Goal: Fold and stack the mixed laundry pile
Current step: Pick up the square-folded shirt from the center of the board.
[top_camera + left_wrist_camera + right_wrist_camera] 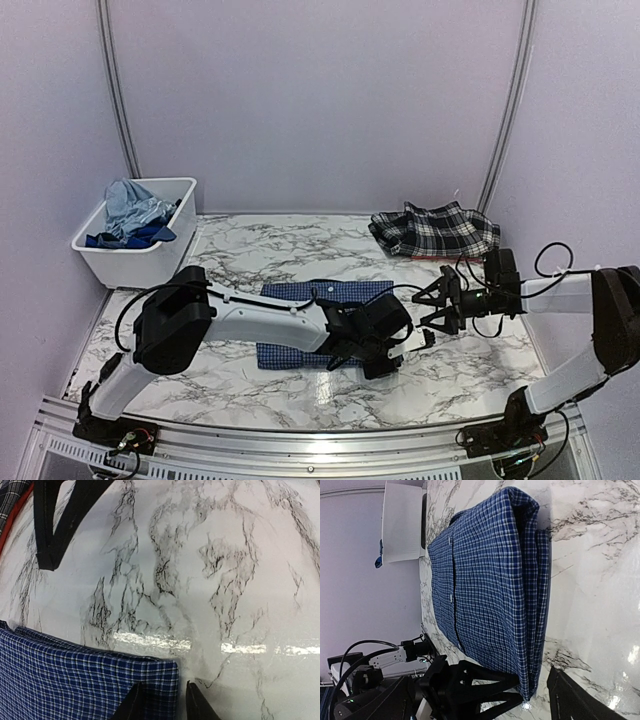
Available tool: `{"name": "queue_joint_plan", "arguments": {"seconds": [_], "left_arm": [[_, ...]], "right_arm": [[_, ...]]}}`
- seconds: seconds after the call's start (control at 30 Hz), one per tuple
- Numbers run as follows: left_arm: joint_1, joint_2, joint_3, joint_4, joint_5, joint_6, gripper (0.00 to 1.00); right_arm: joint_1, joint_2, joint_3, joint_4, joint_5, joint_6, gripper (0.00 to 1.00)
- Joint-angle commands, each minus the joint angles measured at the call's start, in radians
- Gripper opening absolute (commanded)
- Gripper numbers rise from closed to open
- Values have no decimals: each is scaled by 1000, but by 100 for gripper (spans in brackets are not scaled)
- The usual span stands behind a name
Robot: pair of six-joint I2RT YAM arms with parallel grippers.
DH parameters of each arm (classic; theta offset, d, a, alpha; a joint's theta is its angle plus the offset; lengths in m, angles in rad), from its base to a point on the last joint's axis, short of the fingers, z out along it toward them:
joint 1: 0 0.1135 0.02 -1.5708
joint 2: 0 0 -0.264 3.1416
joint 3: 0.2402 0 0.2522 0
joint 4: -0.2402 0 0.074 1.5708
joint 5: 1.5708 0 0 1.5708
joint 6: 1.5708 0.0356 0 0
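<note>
Fold-and-stack task, mid-course. The navy small-check button shirt (335, 293) lies flat in the middle of the worktop (250, 250), somewhat toward its near edge. It is folded into a neat rectangle of several layers, button placket uppermost.

The left gripper (165, 702) reaches across to the shirt's near right corner. Its jaws stand narrow, one tip over the cloth and the other over bare marble just beside the folded edge; whether cloth is pinched between them cannot be told. The right gripper (440, 305) hovers just beside the shirt's right edge, jaws wide and holding nothing.

The black-and-white plaid piece (437, 230) sits on a red one at the far right corner of the worktop, well apart from the shirt, in a loose fold rather than a crisp one. The light blue T-shirt (130, 205) and the royal blue garment (150, 237) lie crumpled in the white bin (130, 262) at the far left corner.

Judged progress: three garments folded, or nearly so. A stack is begun, the plaid piece probably needs tidying, and two garments are untouched. About half appears done.
</note>
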Motion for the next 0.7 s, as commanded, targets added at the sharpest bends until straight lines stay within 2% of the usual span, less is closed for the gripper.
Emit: {"name": "queue_joint_plan", "arguments": {"seconds": [0.0,0.13,0.23,0.37,0.67], "left_arm": [[-7,37,10,-59,-7,30,25],[1,-19,7,-56,11,1,9],[21,-103,-22,-8,41,-49,0],[40,-189,-67,64,72,-79,0],[42,-232,-89,75,99,-78,0]], "right_arm": [[-5,18,-7,-34,27,-31,87],[9,34,-42,-26,19,-11,89],[52,54,-77,61,1,64,91],[119,67,-95,199,-1,183,98],[182,163,-136,554,-1,490,98]]}}
